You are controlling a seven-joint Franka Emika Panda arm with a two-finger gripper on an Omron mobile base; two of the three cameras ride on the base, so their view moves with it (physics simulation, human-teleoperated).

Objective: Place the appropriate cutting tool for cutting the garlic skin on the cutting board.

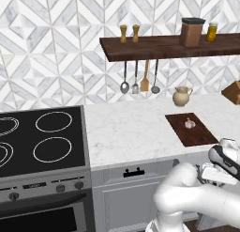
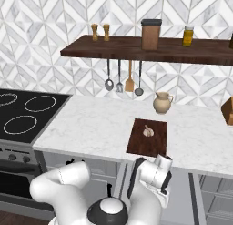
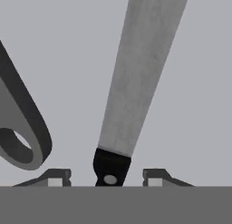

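The garlic (image 1: 189,123) (image 2: 148,130), a small off-white bulb, lies on the dark reddish-brown cutting board (image 1: 200,135) (image 2: 140,145) on the marble counter. No loose cutting tool lies on the counter; a wooden knife block (image 1: 233,92) (image 2: 229,110) shows partly at the right edge. My arm is folded low, with its hand (image 1: 224,163) (image 2: 155,173) in front of the grey cabinets, below the counter edge near the board. In the hand view my gripper (image 3: 106,177) is open, its tips wide apart. A small black piece (image 3: 110,169) at the end of a slanted grey bar sits between them, untouched.
A beige jug (image 1: 182,96) (image 2: 162,102) stands behind the board. Utensils (image 1: 139,81) (image 2: 124,83) hang under the long wall shelf (image 1: 154,47) (image 2: 136,50), which carries shakers and jars. The stove (image 1: 40,142) (image 2: 27,115) is to the left. A dark loop (image 3: 20,141) shows left of the fingers.
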